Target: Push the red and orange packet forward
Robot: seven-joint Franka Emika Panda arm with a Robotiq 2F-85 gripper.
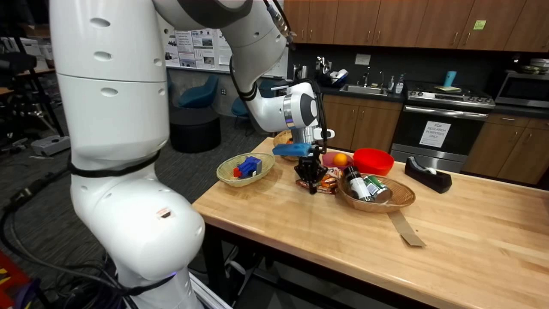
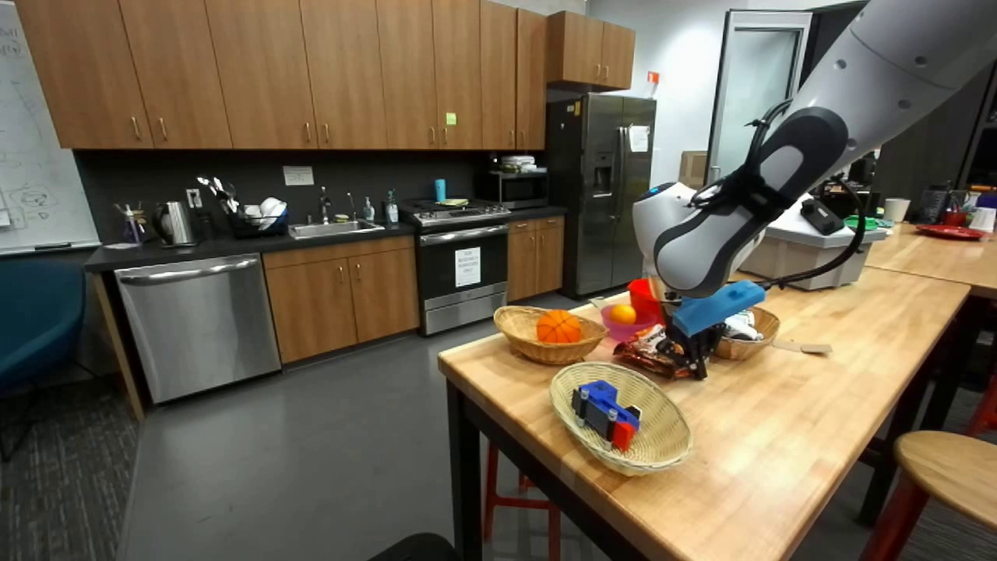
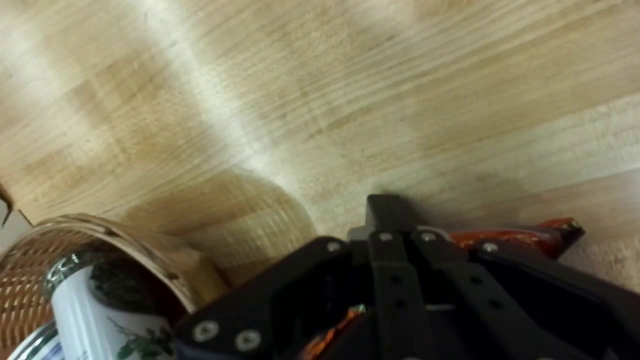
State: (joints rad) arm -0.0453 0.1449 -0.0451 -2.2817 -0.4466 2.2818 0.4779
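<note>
Just beside the wicker basket (image 1: 402, 198) of jars (image 1: 360, 189) sits our red and orange snack packet (image 1: 329, 182), our gripper (image 1: 312, 189) right there, fingertips (image 3: 388, 212) together! Now we want a low, square shove, sliding it forward, clear of that basket, without crumpling.

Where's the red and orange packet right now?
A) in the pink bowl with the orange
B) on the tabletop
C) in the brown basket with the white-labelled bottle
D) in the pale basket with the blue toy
B: in both exterior views the red and orange packet lies on the tabletop, outside every basket and bowl, partly hidden by the gripper.
</note>
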